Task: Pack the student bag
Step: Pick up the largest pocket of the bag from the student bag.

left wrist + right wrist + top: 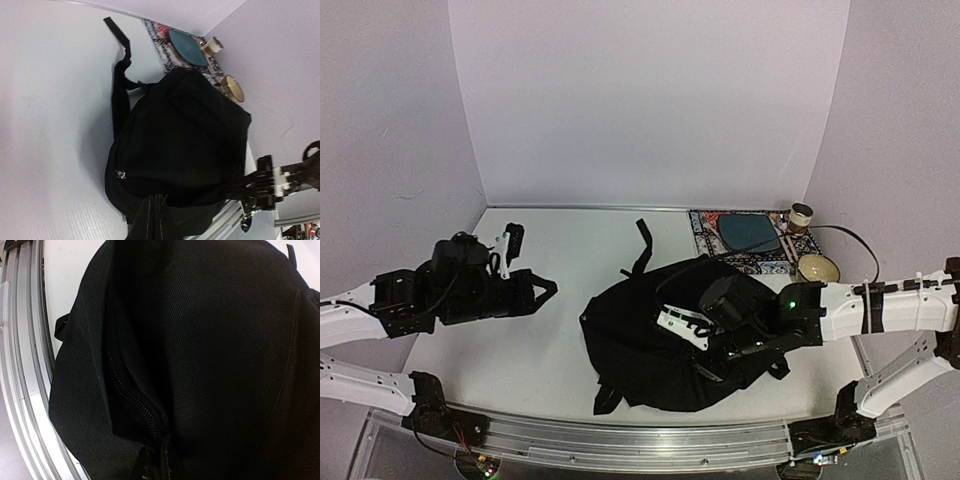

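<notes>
The student bag (640,350), a large soft black backpack, lies on the white table right of centre, with one strap (642,245) trailing toward the back. My right gripper (700,338) rests on top of the bag. In the right wrist view this gripper (161,460) is shut right where the bag's zipper (132,395) ends; the pull itself is hidden between the tips. The zipper gapes slightly above them. My left gripper (548,290) hovers shut and empty left of the bag, apart from it. In the left wrist view the gripper (157,215) points at the bag (185,140).
A patterned mat (720,252) at the back right carries a teal plate (752,233). Beside the mat stand a small cup (801,215) and a bowl (818,267). An aluminium rail (640,440) runs along the near table edge. Walls close in the back and sides.
</notes>
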{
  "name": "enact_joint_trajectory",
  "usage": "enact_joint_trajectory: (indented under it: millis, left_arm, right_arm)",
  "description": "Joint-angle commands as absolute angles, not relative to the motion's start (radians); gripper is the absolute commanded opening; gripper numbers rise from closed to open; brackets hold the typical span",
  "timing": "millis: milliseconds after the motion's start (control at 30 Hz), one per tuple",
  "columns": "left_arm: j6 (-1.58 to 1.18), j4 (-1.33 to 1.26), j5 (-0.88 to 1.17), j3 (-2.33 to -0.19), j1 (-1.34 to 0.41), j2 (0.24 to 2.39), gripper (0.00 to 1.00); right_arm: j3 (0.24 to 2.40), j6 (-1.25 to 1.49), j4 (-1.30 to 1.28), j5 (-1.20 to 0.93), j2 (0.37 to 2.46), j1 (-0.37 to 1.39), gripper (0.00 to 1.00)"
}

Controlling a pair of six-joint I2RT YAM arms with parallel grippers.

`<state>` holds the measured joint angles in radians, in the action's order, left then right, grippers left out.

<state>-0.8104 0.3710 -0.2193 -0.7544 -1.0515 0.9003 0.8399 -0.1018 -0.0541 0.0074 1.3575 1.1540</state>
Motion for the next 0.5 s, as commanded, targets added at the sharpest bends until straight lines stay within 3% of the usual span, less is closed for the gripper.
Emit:
enact_joint_trajectory:
  millis: [0, 167, 467]
  left_arm:
    - [-0.824, 0.415, -0.298, -0.796, -1.054, 1.02, 0.22]
    - [-0.73, 0.426, -0.278, -0.921, -1.051, 1.235, 0.5]
    - [-0.719, 0.439, -0.136, -0.987, -0.953, 1.377, 0.62]
  right_arm:
    - [0.898, -0.116, -0.04, -0.068, 1.344, 1.143, 0.0]
    - [0.876, -0.089, -0.045, -0.083, 1.341, 1.143, 0.0]
    - [0.862, -0.05, -0.047, -0.086, 1.299, 1.143, 0.04]
